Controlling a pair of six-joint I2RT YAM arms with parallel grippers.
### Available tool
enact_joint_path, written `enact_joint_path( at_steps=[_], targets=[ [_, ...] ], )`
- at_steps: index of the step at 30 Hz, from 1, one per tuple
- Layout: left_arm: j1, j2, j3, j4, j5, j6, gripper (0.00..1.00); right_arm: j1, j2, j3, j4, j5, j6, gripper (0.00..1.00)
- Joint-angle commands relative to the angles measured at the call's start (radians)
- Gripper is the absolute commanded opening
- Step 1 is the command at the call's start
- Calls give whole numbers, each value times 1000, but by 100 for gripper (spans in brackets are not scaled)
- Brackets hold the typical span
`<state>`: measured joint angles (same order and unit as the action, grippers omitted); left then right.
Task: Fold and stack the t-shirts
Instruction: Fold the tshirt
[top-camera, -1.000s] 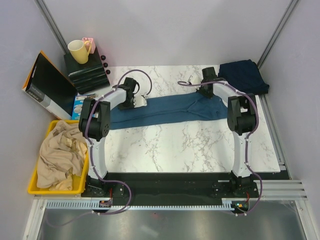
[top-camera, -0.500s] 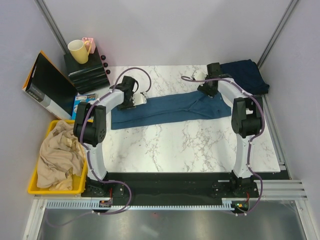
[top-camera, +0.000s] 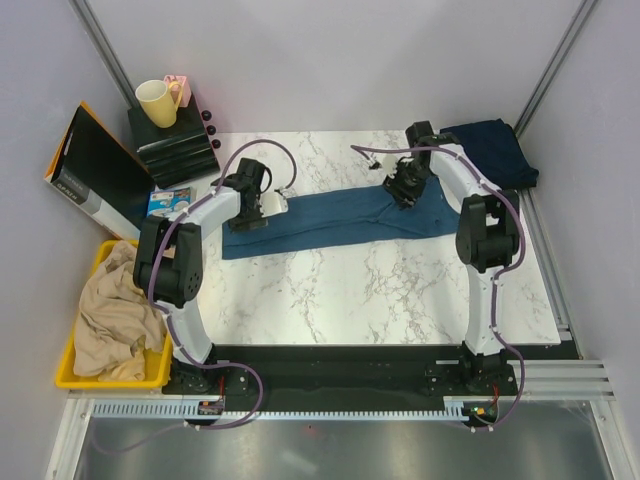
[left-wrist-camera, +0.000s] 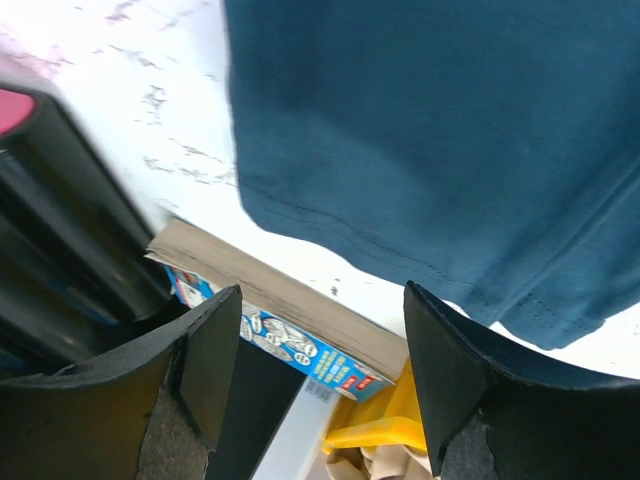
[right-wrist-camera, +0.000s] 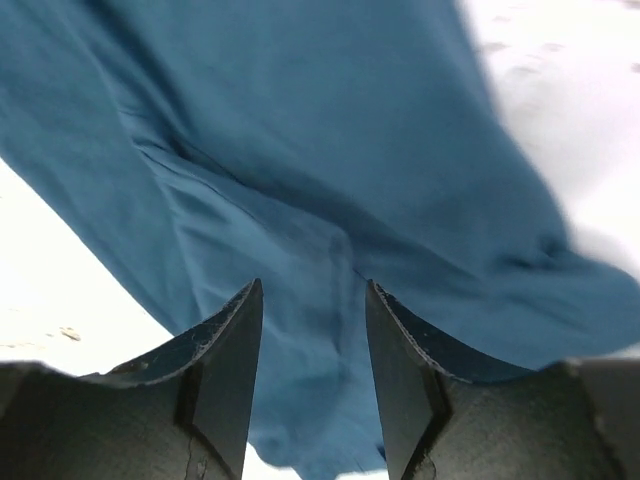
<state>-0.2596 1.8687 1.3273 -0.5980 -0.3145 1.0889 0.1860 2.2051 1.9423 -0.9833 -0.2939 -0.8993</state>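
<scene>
Steel-blue t-shirt (top-camera: 335, 218), one; navy t-shirt (top-camera: 490, 150), one

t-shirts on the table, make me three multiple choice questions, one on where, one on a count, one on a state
1. Where is the navy shirt?
A. in a yellow bin
B. at the far right corner of the table
C. under a mug

2. How many shirts lie on the table?
A. one
B. three
C. two

3. The left claw is
A. open and empty
B. shut on a shirt
C. shut on a book

Answers:
1 B, it lies in that far right corner.
2 C, the navy shirt plus the lighter blue shirt, which is folded into a long strip across the middle.
3 A, its fingers stand apart with nothing between them.
</scene>
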Motion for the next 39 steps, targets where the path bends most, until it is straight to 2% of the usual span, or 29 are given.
enact_joint_path(
  at_steps=[1, 5, 9, 14, 15, 18, 21, 24, 34, 37, 39],
  targets=[
    [-3, -63, -31, 4, -20, -49, 73, 12, 90, 82, -107, -105, -23, 54],
    [-1, -65, -45, 4, -31, -52, 73, 29, 128, 122, -115, -117, -41, 55],
    [-3, -62, -45, 3, -37, -57, 73, 43, 154, 147, -112, -117, -39, 50],
    [-4, -49, -42, -2, -43, -60, 73, 46, 134, 136, -115, -117, -33, 35],
    [-4, -45, -39, -2, -43, -61, 73, 49, 119, 127, -114, -114, -38, 27],
    [-9, -36, -34, -3, -41, -66, 73, 53, 76, 86, -115, -110, -50, 14],
    [-16, -28, -31, -3, -40, -70, 73, 59, 38, 47, -115, -103, -59, 5],
    [-21, -19, -24, -3, -37, -75, 73, 69, -1, 18, -123, -103, -59, 1],
    [-27, -3, -17, -2, -20, -87, 73, 119, -128, -98, -164, -96, -75, 2],
    [-29, -3, -16, -2, -17, -87, 73, 144, -153, -147, -179, -79, -79, 13],
    [-27, 0, -14, -2, -15, -86, 74, 159, -174, -180, -189, -68, -87, 27]
  ],
)
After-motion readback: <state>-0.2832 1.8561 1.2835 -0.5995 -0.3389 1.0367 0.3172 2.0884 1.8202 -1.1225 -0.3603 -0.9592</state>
